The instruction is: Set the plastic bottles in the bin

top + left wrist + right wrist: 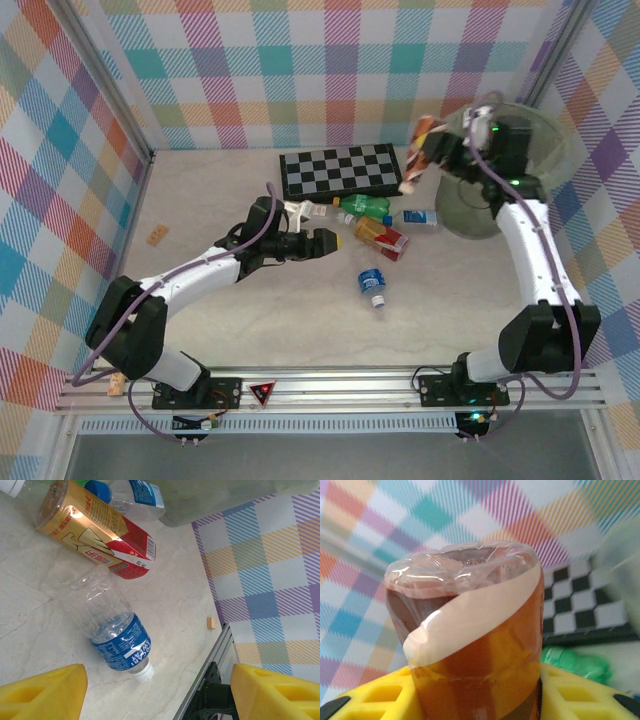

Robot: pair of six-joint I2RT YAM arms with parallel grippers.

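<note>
Now the right gripper (436, 154) is seen clamped on a brown bottle (470, 630), raised just beside the left rim of the bin (465, 215) at far right, while the left gripper (338, 242) is spread wide over the table (250, 330), a blue-labelled bottle (122, 645) and a red-and-gold bottle (100, 535) lying near it.

Table (300, 330): pale marble-like top, thin veins. Checkerboard (340, 170) lies flat at far side, near back wall. Bin (460, 210) stands at far right. Five bottles lie on side in middle: green bottle (365, 206) just in front of checkerboard; red-gold bottle (382, 238) just beside it, nearer; small clear bottle (421, 217) between these two and bin; another clear bottle left of these two; blue-label bottle (372, 283) apart from others, nearer still, white cap toward near edge. Wooden block (157, 236) alone at left, near side wall.
</note>
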